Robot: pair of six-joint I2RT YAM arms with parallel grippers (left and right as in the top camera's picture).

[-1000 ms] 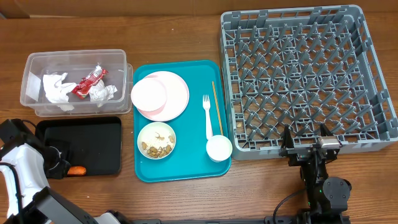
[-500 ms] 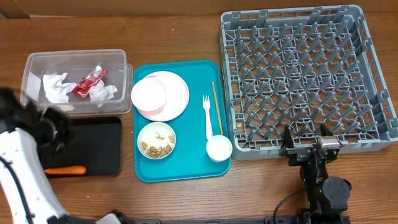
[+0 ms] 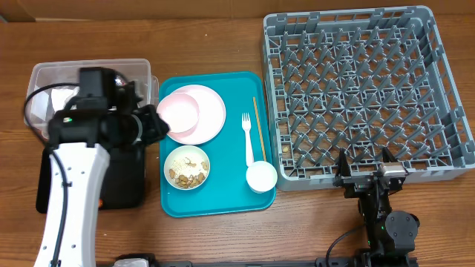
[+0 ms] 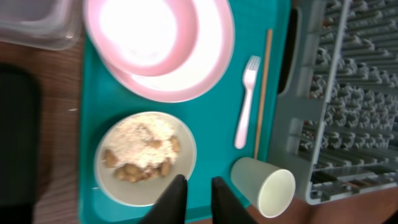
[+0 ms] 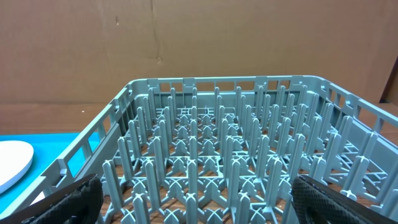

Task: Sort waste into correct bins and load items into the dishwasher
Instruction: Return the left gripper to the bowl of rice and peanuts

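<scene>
My left gripper [image 3: 157, 126] hovers over the left edge of the teal serving tray [image 3: 223, 202]. In the left wrist view its fingers [image 4: 194, 193] are nearly together and hold nothing, just above a white bowl of rice and beige food bits [image 4: 146, 158]. The pink plate [image 3: 208, 111] carries a small pink bowl [image 3: 178, 111]. The white fork [image 3: 247, 137], tan chopstick [image 3: 257, 122] and white cup [image 3: 261, 176] lie on the tray's right side. My right gripper [image 3: 369, 176] is open and empty at the front wall of the grey dish rack [image 3: 364, 96]. The carrot is hidden.
The clear tub [image 3: 44, 74] stands at the back left, its contents mostly hidden by my left arm. The black tray [image 3: 126, 185] lies in front of it. The rack's pegs [image 5: 217, 143] fill the right wrist view.
My left arm has swung up and to the right, from the black tray where the carrot was left to the teal tray's left edge. The right arm has not moved.
</scene>
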